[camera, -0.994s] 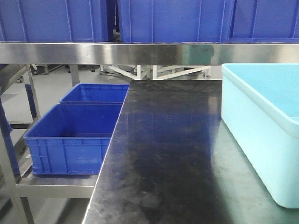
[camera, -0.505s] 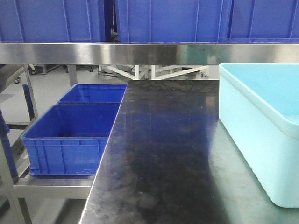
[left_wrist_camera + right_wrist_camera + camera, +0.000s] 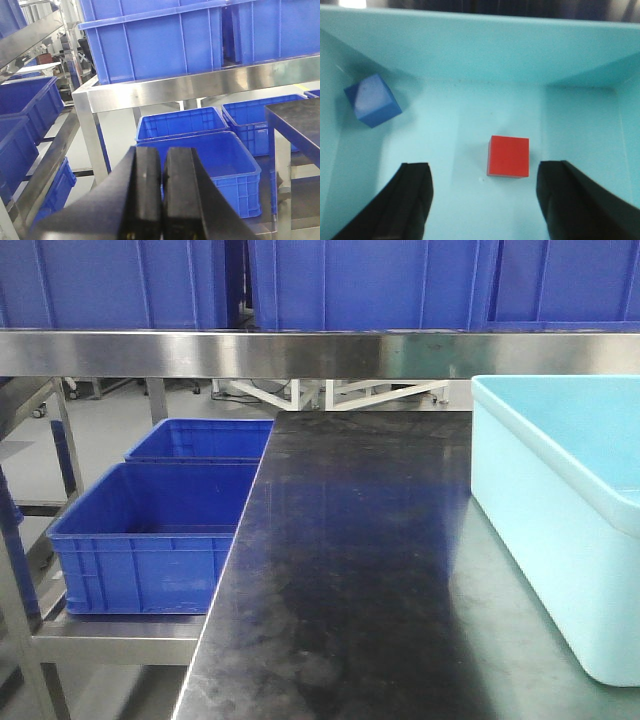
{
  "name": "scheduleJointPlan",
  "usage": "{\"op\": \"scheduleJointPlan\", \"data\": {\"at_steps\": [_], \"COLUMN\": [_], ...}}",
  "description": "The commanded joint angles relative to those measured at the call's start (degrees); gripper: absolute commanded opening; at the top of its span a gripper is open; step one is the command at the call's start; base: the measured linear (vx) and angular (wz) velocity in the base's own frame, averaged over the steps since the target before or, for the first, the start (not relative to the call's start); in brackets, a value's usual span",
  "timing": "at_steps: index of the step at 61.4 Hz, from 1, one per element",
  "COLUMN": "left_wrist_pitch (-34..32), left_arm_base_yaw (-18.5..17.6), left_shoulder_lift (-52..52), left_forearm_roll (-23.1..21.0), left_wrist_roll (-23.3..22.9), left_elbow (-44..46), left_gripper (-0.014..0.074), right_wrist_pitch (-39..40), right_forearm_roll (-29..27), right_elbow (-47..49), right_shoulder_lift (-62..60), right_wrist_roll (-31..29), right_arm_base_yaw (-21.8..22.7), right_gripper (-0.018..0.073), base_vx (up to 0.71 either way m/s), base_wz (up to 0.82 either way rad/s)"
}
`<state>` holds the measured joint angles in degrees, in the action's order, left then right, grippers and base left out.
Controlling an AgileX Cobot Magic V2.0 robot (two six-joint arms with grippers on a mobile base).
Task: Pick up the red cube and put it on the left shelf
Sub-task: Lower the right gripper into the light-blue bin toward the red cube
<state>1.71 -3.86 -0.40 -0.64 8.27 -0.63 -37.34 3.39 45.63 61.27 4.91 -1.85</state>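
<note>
Jaws on my right gripper [image 3: 483, 175] stand wide, straddling the red cube [image 3: 508, 156] on the tub [image 3: 470, 60] floor. My left gripper [image 3: 162, 190] is pressed closed, empty. The cube sits nearer one finger, so I judge a straight descent could nudge or tip it. The blue cube [image 3: 372, 100] lies well apart. The black table [image 3: 350, 570] looks glossy, and the shelf [image 3: 200, 82] carries blue bins [image 3: 200, 160].

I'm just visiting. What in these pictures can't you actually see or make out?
- Front view: the wall of the light-blue tub hides its contents; the right edge cuts it off.
- Right wrist view: the red cube and blue cube are slightly blurred; the bottom edge crops the open right gripper.
- Left wrist view: the shut left gripper blocks part of the left shelf.
</note>
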Motion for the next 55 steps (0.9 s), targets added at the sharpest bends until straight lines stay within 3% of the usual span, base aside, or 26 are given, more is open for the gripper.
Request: {"op": "scheduleJointPlan", "data": {"at_steps": [1,55], "left_wrist_pitch": [-5.19,-5.19], "left_arm_base_yaw": [-0.03,-0.03], "left_shoulder_lift": [0.47,0.47], "left_forearm_roll": [-0.27,-0.27], "left_wrist_roll": [0.03,0.03], "left_elbow": [-1.26,-1.26], "left_gripper": [0.0106,0.0106], "right_wrist_pitch": [2.28,6.29], "right_forearm_roll": [1.18,2.82], "right_elbow": [2.37,2.42], "right_shoulder_lift": [-0.11,7.19], "right_wrist_roll": [0.06,0.08], "right_arm_base_yaw": [-0.04,-0.04], "right_gripper": [0.0555,0.0552], "base_vx": [0.00,0.00], "base_wz": [0.00,0.00]}}
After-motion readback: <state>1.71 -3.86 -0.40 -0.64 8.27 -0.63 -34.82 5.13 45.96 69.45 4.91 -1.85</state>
